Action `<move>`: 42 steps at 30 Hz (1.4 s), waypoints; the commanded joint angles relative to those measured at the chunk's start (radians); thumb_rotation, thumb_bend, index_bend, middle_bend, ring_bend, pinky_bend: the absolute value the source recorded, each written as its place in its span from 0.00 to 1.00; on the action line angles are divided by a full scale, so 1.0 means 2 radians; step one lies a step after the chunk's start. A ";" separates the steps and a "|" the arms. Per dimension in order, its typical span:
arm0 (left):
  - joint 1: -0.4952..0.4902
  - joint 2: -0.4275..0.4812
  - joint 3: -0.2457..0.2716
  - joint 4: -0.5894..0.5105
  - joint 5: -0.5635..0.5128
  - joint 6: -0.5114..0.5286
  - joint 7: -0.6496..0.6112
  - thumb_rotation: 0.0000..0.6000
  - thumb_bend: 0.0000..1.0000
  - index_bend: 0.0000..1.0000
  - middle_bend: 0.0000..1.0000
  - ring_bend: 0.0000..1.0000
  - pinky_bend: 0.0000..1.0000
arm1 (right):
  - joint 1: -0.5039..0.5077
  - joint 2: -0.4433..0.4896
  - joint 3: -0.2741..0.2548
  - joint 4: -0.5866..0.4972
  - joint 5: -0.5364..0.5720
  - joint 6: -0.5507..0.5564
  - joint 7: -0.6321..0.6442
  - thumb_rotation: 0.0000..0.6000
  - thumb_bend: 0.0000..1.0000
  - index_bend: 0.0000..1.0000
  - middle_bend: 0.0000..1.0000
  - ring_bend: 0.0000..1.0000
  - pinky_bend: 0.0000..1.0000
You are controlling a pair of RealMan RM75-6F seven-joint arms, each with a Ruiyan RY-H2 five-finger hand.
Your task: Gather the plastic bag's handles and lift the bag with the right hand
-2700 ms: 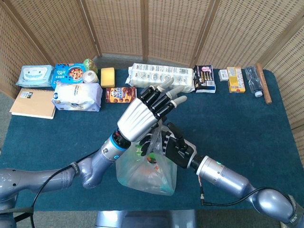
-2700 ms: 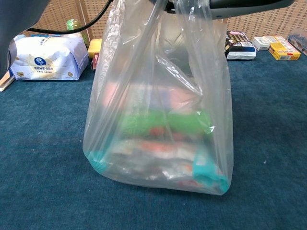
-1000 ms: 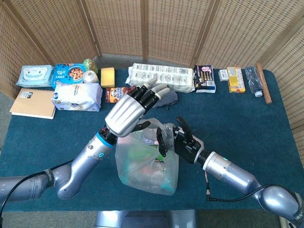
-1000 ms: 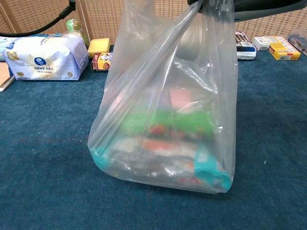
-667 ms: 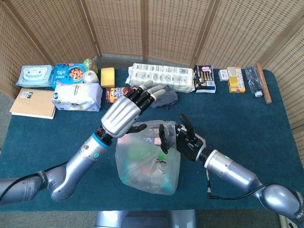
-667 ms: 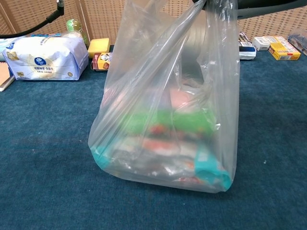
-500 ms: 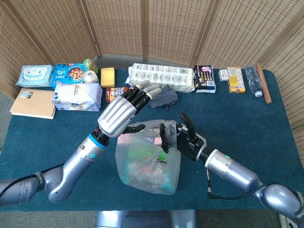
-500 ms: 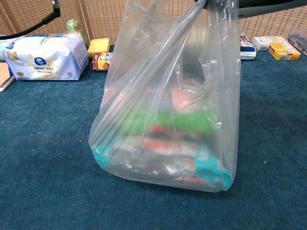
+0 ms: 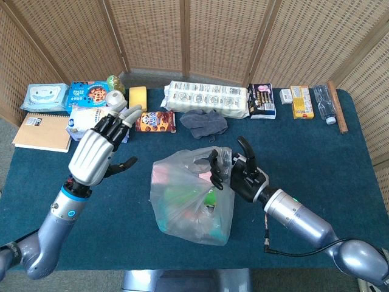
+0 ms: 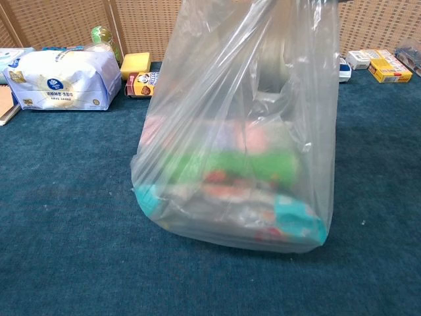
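A clear plastic bag [image 9: 188, 198] with green, pink and teal packs inside hangs over the middle of the blue table [image 9: 316, 158]. My right hand [image 9: 242, 175] is at its top right and grips the gathered handles [image 9: 217, 159]. In the chest view the bag [image 10: 237, 151] fills the middle, pulled taut upward. Whether its bottom touches the cloth I cannot tell. My left hand [image 9: 96, 152] hovers well left of the bag, fingers spread, holding nothing.
Along the back edge lie a notebook [image 9: 41, 132], a white soft pack [image 10: 62, 82], a cookie box [image 9: 155, 120], a grey cloth [image 9: 203, 120], a long white pack [image 9: 206, 97] and small boxes [image 9: 302, 101]. A wicker screen stands behind.
My left hand has let go of the bag's top and swung away to the left. The right hand keeps the handles, and the bag has shifted slightly right and up.
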State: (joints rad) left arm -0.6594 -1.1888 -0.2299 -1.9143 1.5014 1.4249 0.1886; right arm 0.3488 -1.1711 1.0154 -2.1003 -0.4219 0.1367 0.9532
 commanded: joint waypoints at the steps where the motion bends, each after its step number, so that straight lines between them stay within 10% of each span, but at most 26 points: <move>1: 0.041 0.019 0.034 -0.004 0.018 0.026 -0.005 1.00 0.00 0.00 0.11 0.01 0.24 | -0.003 0.004 0.012 -0.013 0.004 0.019 0.011 0.44 0.29 0.52 0.69 0.73 0.77; 10: 0.134 0.018 0.096 0.023 0.037 0.089 -0.022 1.00 0.00 0.00 0.11 0.01 0.24 | -0.015 0.019 0.053 -0.035 0.009 0.042 0.036 0.99 0.35 0.57 0.72 0.77 0.85; 42: 0.282 0.022 0.166 0.041 -0.044 0.062 -0.003 1.00 0.00 0.01 0.11 0.01 0.24 | -0.038 -0.019 0.190 -0.012 0.011 0.006 0.116 1.00 0.36 0.59 0.73 0.79 0.88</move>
State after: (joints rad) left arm -0.0983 -1.1449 0.1031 -1.8310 1.4143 1.5514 0.1847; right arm 0.2742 -1.2081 1.3949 -2.1239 -0.3991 0.1499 1.1861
